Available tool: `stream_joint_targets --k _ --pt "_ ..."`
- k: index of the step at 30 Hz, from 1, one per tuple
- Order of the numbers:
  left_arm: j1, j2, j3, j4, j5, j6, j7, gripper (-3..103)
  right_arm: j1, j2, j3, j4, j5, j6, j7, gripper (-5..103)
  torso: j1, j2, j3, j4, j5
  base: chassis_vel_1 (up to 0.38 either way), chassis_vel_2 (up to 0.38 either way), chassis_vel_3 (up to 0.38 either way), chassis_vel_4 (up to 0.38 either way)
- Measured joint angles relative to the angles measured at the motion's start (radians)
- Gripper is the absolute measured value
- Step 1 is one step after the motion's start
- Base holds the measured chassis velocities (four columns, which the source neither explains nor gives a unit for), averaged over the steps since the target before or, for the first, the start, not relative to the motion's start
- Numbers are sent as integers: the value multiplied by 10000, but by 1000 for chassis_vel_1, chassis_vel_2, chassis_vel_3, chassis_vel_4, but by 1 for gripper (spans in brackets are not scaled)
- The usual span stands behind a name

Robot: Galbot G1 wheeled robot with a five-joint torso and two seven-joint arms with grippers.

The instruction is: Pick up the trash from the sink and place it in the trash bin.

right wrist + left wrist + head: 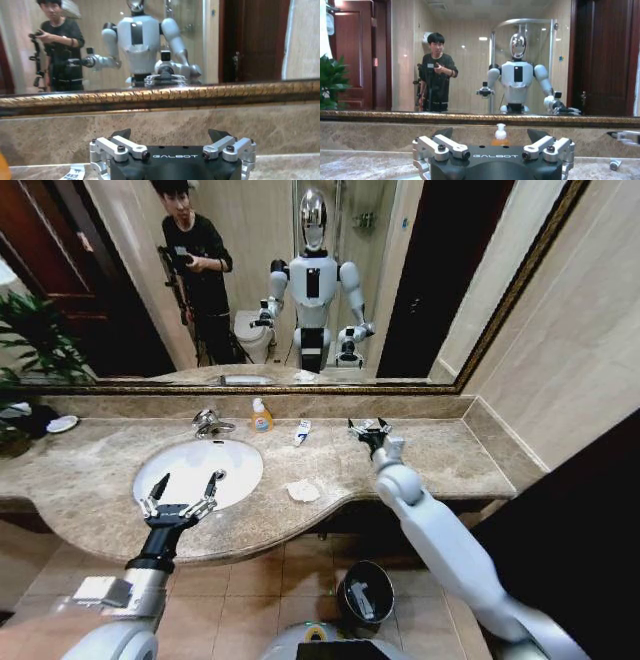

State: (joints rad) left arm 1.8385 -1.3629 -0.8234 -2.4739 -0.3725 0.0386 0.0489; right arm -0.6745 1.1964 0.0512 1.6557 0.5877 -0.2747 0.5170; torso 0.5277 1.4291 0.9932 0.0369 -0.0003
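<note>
Your sink [200,470] sits white and oval in the marble bench [440,460], and from the head view its bowl reads plain white; if any small bits lie in it, they are too small to tell. The chrome tap [208,423] stands at its back rim. Down on the tiled floor, below the bench's front edge, the trash bin [365,590] shows its dark inside with one pale scrap lying in it.

Count the loose things on the bench: one crumpled white tissue [303,492] just beside the basin's right rim near the front edge, and one small tube [302,432] with a blue mark at the back, between the soap bottle [261,416] and your right hand. At the edge of the right wrist view a white printed packet [74,173] lies flat on the marble. One orange pump bottle, right of the tap, against the backsplash.

Your left hand [186,489] hangs over the front rim of the sink, fingers spread wide, holding nothing. Your right hand [368,425] is out over the back of the bench near the mirror [420,280], fingers parted as well, nothing between them.
</note>
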Motion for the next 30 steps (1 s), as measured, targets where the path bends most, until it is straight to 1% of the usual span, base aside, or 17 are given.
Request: stream_joint_targets --k 1,2,3,5,7,8,12,13,14,17,19,23,25,26,28,30 --pt "0 0 0 0 0 0 0 100 176 204 -116 -293 35 4 168 100 0 0 0 -1 1 0 0 0 0" --pt "0 0 0 0 0 0 0 100 176 204 -116 -293 35 4 168 100 0 0 0 -1 1 0 0 0 0" --pt "0 0 0 1 0 0 0 100 305 367 -219 -484 64 -16 351 100 0 0 0 -2 1 0 0 0 0" --pt "0 0 0 1 0 0 0 100 668 839 -518 -1045 163 -164 1000 100 -1 1 -1 -1 0 0 0 0 0" --pt "0 0 0 1 0 0 -1 100 899 1106 -711 -1419 209 -290 1360 100 -1 1 0 0 0 0 0 0 0" --pt "0 0 0 1 0 0 -1 100 899 1106 -711 -1419 209 -290 1360 100 -1 1 0 0 0 0 0 0 0" --pt "0 0 0 1 0 0 0 100 1476 1581 -929 -2198 465 -760 2059 100 0 1 -1 0 0 0 0 0 0" --pt "0 0 0 1 0 0 0 100 1476 1581 -929 -2198 465 -760 2059 100 0 1 -1 0 0 0 0 0 0" --pt "0 0 0 0 0 0 0 100 1616 1681 -940 -2353 605 -911 2297 100 -1 1 -1 -1 0 0 0 0 0" --pt "0 0 0 0 0 0 0 100 1854 1807 -997 -2678 771 -1101 2692 100 -1 1 -1 0 0 0 0 0 0" --pt "0 0 0 0 0 0 0 100 2048 1853 -1012 -2878 1100 -1251 2963 100 -1 1 -1 -1 0 0 0 0 0" --pt "0 0 0 0 0 0 0 100 2283 1858 -1018 -3176 1424 -1357 3019 100 -1 1 -1 0 0 0 0 0 0" --pt "0 0 0 0 0 0 -1 100 2412 1804 -1001 -3432 1448 -1365 2725 100 -1 1 -1 0 0 0 0 0 0" --pt "0 0 0 0 0 0 -1 100 2412 1804 -1001 -3432 1448 -1365 2725 100 -1 1 -1 0 0 0 0 0 0" --pt "0 0 0 1 0 0 0 100 2440 1748 -951 -3599 1445 -1353 2439 100 -1 1 -1 0 1 0 0 0 0" --pt "0 0 0 1 0 0 -1 100 2409 1658 -763 -3866 1287 -1228 1879 100 -1 1 -1 0 2 0 0 0 0"
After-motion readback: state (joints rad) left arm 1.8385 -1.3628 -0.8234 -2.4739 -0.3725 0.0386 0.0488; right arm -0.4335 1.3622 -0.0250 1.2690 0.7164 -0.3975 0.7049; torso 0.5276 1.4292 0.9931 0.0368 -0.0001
